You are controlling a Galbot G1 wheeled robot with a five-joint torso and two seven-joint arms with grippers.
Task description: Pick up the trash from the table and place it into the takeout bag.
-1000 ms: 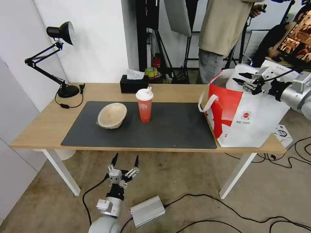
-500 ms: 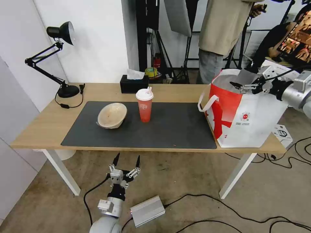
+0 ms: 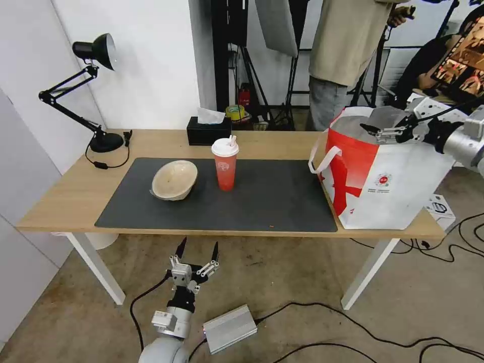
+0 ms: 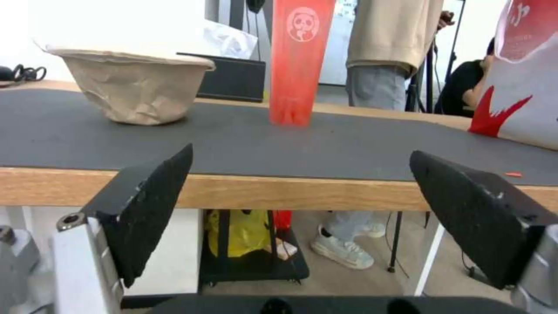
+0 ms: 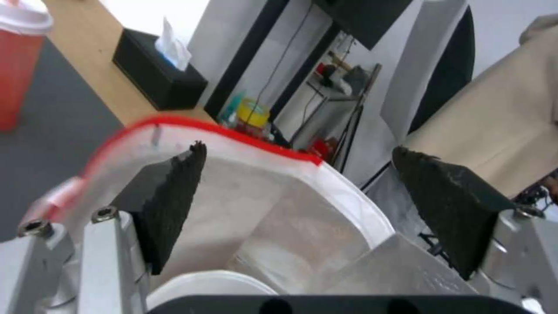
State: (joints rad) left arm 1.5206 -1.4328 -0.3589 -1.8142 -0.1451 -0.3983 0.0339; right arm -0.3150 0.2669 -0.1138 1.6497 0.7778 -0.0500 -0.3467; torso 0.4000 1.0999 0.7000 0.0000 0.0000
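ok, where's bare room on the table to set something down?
Widest bare patch: the dark mat between the red cup and the takeout bag. Another is the mat's near-left corner, in front of the beige bowl. Crowded: far edge with lamp and tissue box; right end under the bag, where the right hand hovers open.
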